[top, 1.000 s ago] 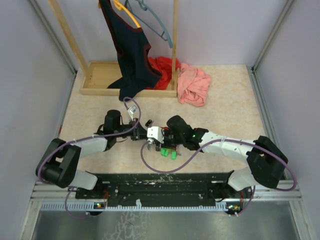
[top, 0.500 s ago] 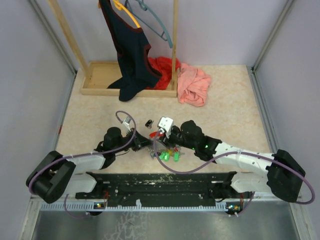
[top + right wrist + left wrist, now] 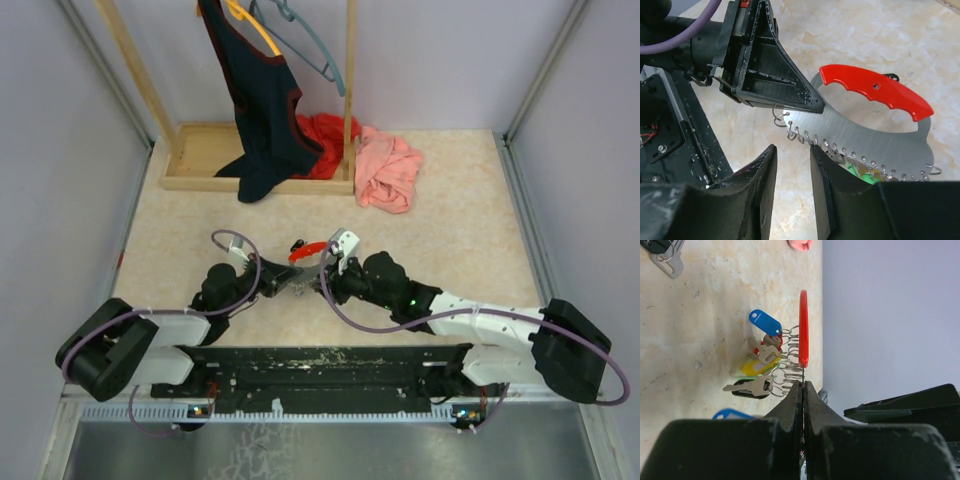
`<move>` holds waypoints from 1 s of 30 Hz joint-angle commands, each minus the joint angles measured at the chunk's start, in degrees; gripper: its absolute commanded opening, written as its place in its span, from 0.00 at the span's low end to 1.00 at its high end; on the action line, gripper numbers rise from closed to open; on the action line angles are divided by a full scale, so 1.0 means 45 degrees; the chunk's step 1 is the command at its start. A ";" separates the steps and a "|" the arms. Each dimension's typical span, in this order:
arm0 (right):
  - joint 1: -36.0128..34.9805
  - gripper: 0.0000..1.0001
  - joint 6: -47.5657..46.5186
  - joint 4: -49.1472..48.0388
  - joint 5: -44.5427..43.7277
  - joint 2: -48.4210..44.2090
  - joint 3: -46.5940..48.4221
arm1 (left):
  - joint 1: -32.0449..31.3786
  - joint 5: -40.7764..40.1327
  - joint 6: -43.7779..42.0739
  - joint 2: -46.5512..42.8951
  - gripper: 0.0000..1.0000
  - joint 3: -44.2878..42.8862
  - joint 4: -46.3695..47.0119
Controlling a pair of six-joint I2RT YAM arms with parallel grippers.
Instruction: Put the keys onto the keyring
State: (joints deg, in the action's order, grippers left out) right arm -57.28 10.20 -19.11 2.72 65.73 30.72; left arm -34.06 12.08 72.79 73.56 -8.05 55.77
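We see the keyring [image 3: 875, 125] in the middle of the right wrist view. It is a flat grey metal crescent with a moulded red plastic grip [image 3: 875, 93] on its upper edge and a row of small wire loops [image 3: 805, 136] along its lower curve. The left gripper [image 3: 812, 105] is clamped tight on the crescent's left tip, its black wedge-shaped fingers coming in from the upper left.

In the left wrist view we look at the keyring edge-on, a thin red line rising from the closed jaws at centre frame. The beige marbled tabletop [image 3: 700, 315] fills the left of that frame.

The keys [image 3: 762, 365] hang in a bunch from the loops, just left of the plate. A blue plastic tag [image 3: 765, 321] is uppermost, a yellow tag [image 3: 755, 369] is below it, and another blue tag is lowest.

The right gripper [image 3: 791, 149] sits at the bottom of its own view, just under the loops nearest the left tip. Its jaws are a narrow gap apart and we see nothing between them. A separate dark key on a ring [image 3: 662, 255] lies at the upper left, well apart from the bunch.
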 commanded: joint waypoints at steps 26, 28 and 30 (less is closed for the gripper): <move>-0.0182 0.15 0.1446 -0.3024 -0.0580 0.2503 0.0191 | -0.0321 -0.0762 0.1399 0.0376 0.01 0.0243 0.2554; -0.0182 0.15 0.1388 -0.3096 -0.0619 0.2601 0.0229 | -0.0340 -0.0750 0.1438 0.0391 0.01 0.0235 0.2582; -0.0182 0.15 0.1334 -0.3184 -0.0592 0.2719 0.0281 | -0.0340 -0.0746 0.1448 0.0429 0.01 0.0229 0.2657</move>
State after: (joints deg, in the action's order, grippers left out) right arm -57.39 16.67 -28.12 0.86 77.06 30.74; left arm -35.11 8.75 78.26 75.24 -7.07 61.78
